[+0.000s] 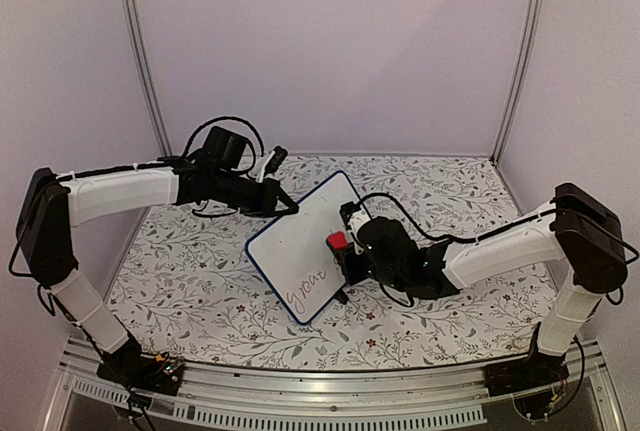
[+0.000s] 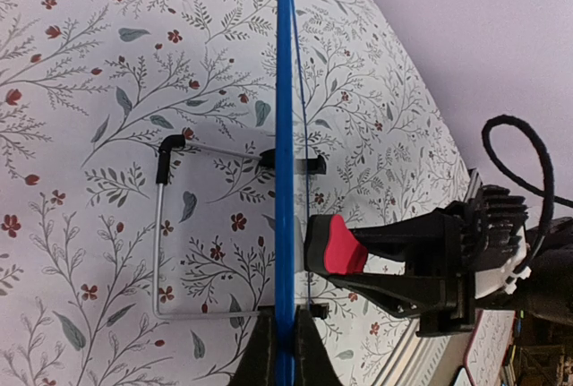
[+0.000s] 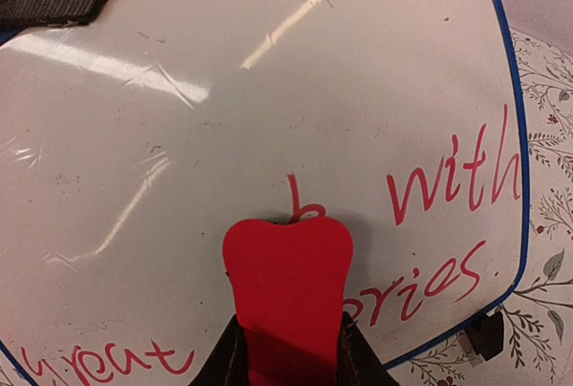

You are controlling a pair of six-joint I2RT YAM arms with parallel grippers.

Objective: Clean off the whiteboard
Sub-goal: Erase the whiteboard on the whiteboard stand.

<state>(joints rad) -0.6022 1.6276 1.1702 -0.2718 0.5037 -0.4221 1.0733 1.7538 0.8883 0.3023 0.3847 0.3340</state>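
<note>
Your whiteboard (image 1: 300,246) stood about the middle of the table (image 1: 450,191), turned cornerwise to the table's edges, with its written face toward the right arm. Your left gripper (image 1: 290,206) was closed on the board's blue rim at the side nearer the far-left corner. In the left wrist view the board (image 2: 285,135) ran edge-on straight up from between those two black fingers (image 2: 265,355), which touched it on either side. Behind the board a thin wire stand (image 2: 158,243) lay against the tablecloth, joined to the rim at a small black clip (image 2: 313,164).

Your right gripper (image 1: 345,243) was clamped on the red eraser (image 1: 339,241), and the eraser's front end was pressed against the board's white face. From the right wrist the eraser (image 3: 286,270) stuck out from between the jaws, its tip touching the board (image 3: 269,90) just under a red stroke. Red handwriting (image 3: 452,180) remained along the lower part of the board, on both sides of the eraser, while the upper part was white.
</note>
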